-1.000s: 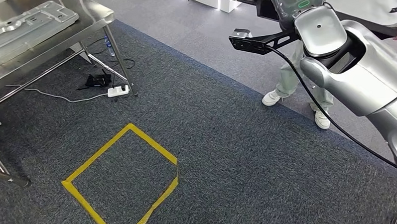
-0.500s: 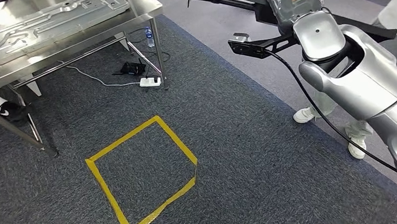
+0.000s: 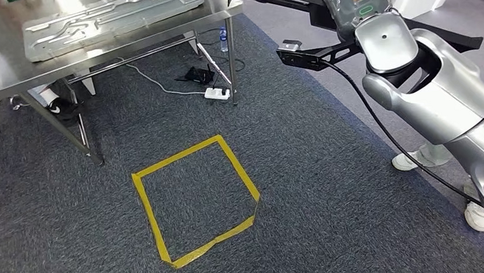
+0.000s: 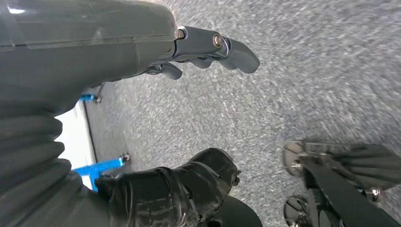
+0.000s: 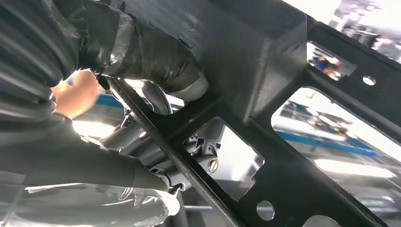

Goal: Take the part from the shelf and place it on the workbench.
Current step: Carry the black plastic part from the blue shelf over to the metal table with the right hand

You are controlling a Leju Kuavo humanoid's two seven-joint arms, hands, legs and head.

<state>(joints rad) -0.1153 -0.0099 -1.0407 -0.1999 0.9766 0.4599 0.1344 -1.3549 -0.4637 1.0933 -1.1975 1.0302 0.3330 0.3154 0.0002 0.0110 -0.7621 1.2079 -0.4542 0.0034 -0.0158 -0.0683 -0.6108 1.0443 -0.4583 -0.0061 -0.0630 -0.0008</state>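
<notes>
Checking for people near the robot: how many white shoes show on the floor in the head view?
2 white shoes: one beside the right arm at the carpet's edge, one near the picture's right edge. More may be hidden behind the arm.

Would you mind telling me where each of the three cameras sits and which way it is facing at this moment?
Head view: high on the body, looking forward and down at grey carpet, a yellow tape square and a steel workbench; the right arm shows.
Left wrist view: behind the left hand, looking at carpet.
Right wrist view: behind the right hand, against the black part it holds.
Shared: the black part in head and right wrist views; carpet in head and left wrist views.
</notes>
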